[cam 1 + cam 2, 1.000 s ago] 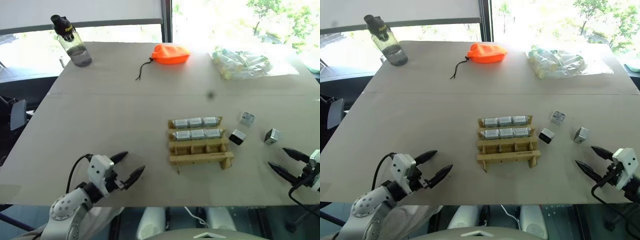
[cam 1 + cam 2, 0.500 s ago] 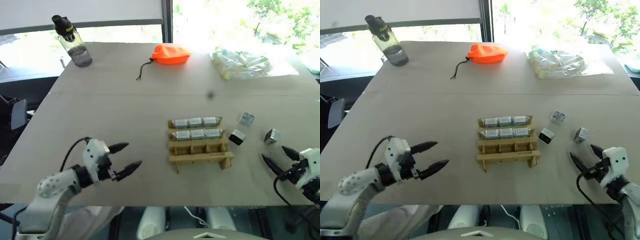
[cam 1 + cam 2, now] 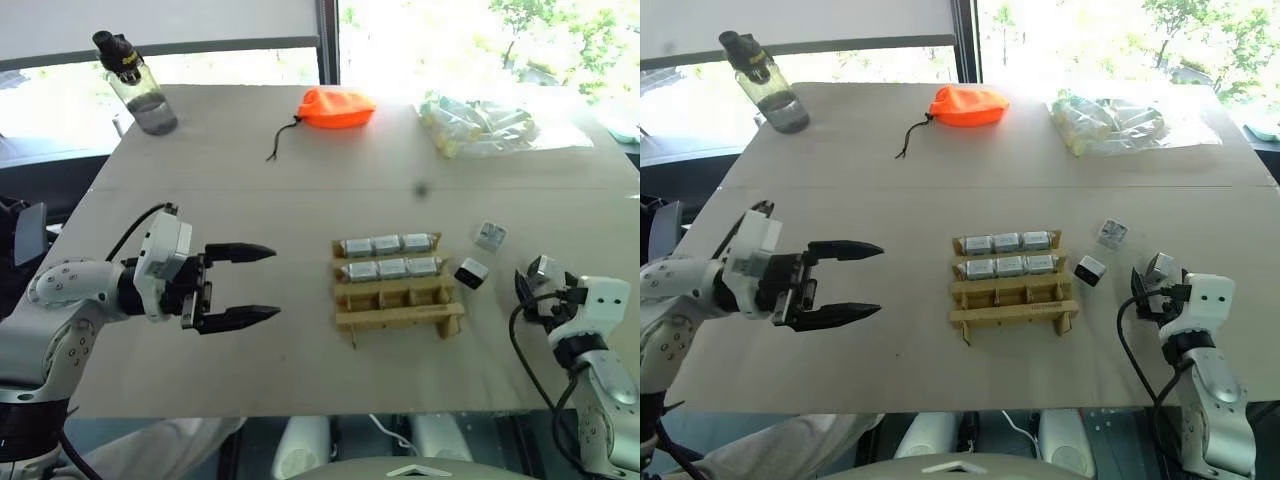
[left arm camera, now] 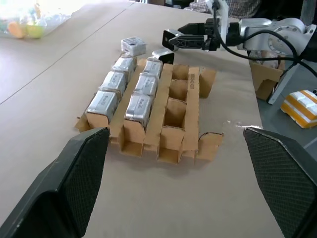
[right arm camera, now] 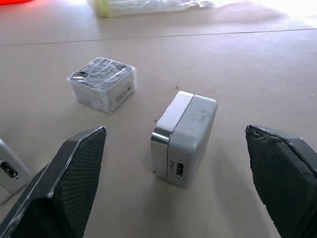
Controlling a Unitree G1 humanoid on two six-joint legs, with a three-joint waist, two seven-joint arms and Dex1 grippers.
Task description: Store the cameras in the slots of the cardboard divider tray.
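1. While the cardboard divider tray sits mid-table, the water bottle stands well off to its far left, at the table's back corner.
2. Left of the tray, the left gripper hovers with its two black fingers spread wide, holding nothing and pointing toward the tray.
3. Behind the tray and a bit left, the orange pouch lies with its cord trailing.
4. On to the tray itself: six cameras fill its two back rows, three per row, and the front row's slots stand empty.
5. Just right of the tray, one loose camera lies tilted; another sits slightly farther back.
6. Behind and right of the tray, a clear plastic bag of pale tubes rests near the table's far edge.
7. Farthest right of the tray, the third loose camera stands on edge, and the right gripper has its fingers wide apart on either side of it, not touching.
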